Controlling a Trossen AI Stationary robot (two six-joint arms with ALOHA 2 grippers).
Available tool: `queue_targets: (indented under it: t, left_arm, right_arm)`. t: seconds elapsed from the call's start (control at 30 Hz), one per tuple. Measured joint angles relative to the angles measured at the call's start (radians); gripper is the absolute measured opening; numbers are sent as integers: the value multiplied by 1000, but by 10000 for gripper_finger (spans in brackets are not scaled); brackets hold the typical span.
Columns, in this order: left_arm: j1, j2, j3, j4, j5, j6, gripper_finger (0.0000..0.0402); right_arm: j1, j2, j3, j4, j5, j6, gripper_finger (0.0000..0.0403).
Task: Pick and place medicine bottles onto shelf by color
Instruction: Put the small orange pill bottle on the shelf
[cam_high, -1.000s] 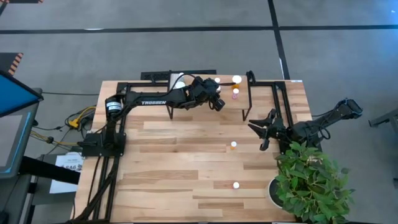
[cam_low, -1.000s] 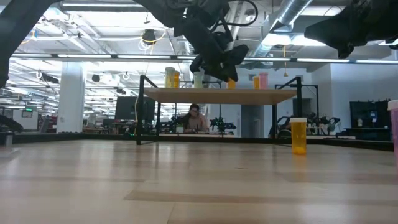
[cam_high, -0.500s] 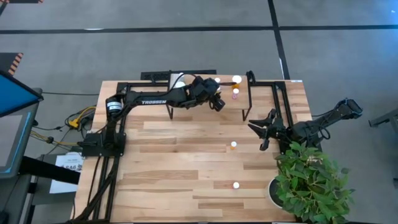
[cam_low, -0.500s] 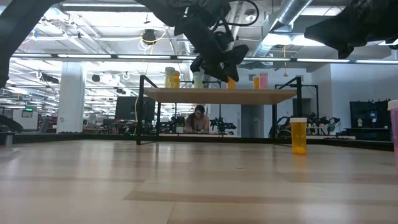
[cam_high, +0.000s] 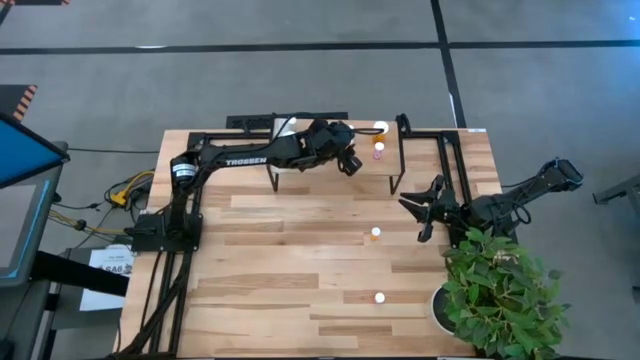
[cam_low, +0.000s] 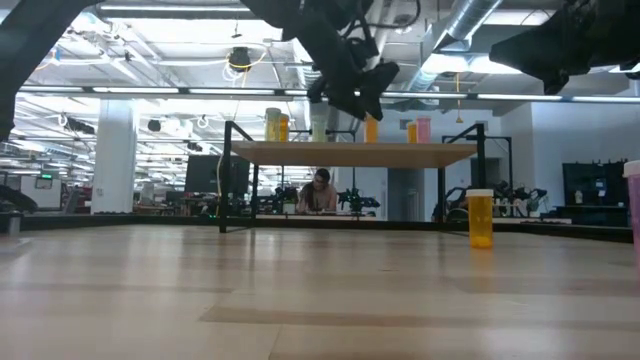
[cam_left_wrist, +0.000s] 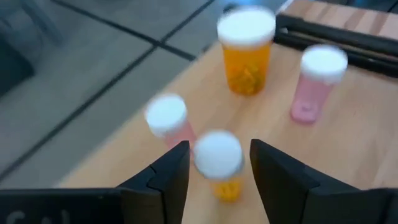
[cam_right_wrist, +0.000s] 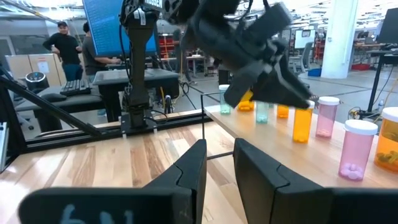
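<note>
Hovering over the shelf (cam_high: 400, 150), the left gripper (cam_left_wrist: 217, 163) stands with fingers apart just above a small orange bottle (cam_left_wrist: 219, 163), apparently set down beside the other orange one (cam_left_wrist: 246, 50); right gripper (cam_high: 425, 212) idles nearby.

Bench (cam_high: 300, 260): light wood planks, carrying the shelf and two loose bottles.
Shelf (cam_low: 350, 153): raised board on black legs, directly under my left gripper (cam_high: 347, 163).
On shelf: orange bottle (cam_left_wrist: 246, 50) and pink bottle (cam_left_wrist: 315, 84) ahead of my left gripper.
On bench: orange-bodied bottle (cam_high: 376, 234) beside my right gripper (cam_high: 418, 218); white-capped bottle (cam_high: 379, 297) farther off.
</note>
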Motion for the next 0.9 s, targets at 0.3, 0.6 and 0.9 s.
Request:
queue_targets:
  t: [0.3, 0.6, 0.9]
  left_arm:
    - [-44, -2, 113, -57, -15, 113, 158]
    - [-185, -111, 119, -211, 16, 139, 158]
    - [-399, -173, -171, 68, 141, 174, 158]
  right_arm:
    - [0, 0, 0, 0, 0, 3, 102]
    - [19, 0, 0, 1, -1, -5, 102]
    - [25, 0, 0, 6, 0, -7, 102]
